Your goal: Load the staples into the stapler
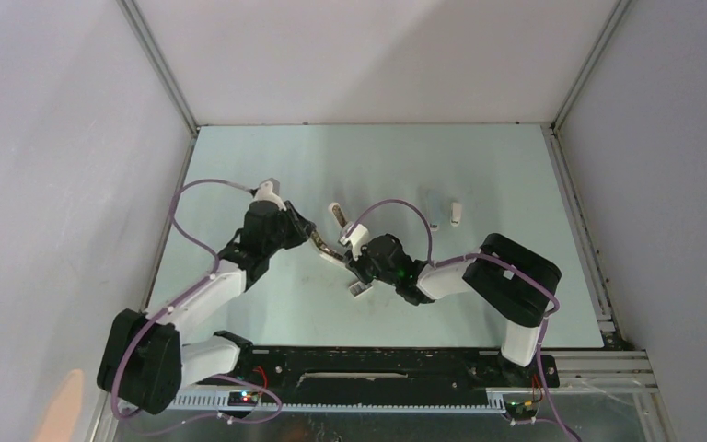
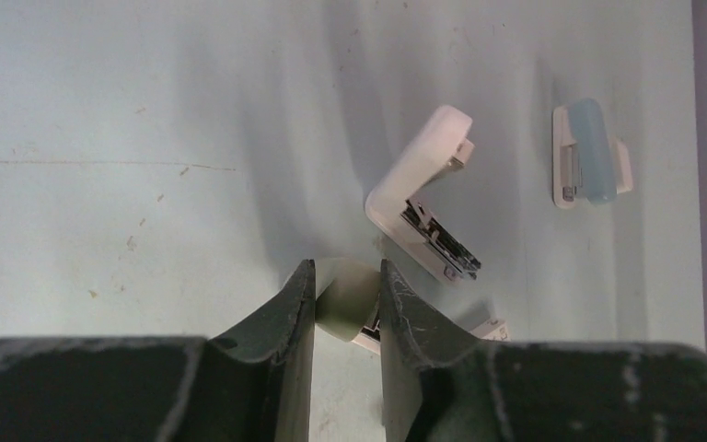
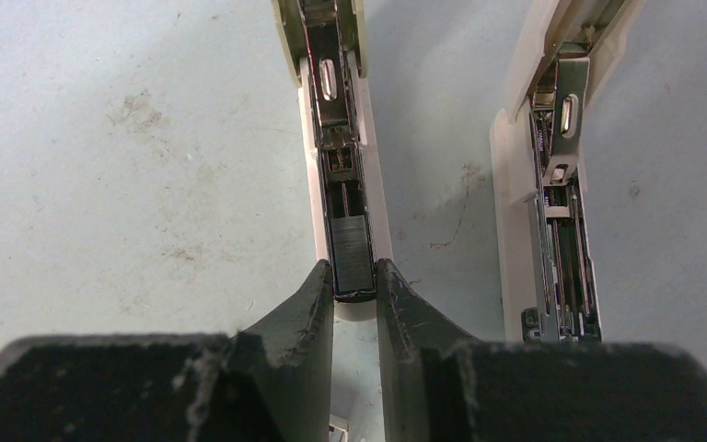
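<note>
The right gripper (image 3: 354, 273) pinches the near end of the open stapler (image 3: 333, 101), whose channel runs straight away from it with the grey staples (image 3: 352, 244) lying lengthwise inside, the left gripper (image 2: 346, 273) clamps its cream far end, and a second stapler (image 3: 552, 184) lies open just beside.

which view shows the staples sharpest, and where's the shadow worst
Right wrist: staples in the stapler crisp, near fingers dark and soft. Left wrist: streaky shadows fan across the table. Top external: even light, everything tiny.
</note>
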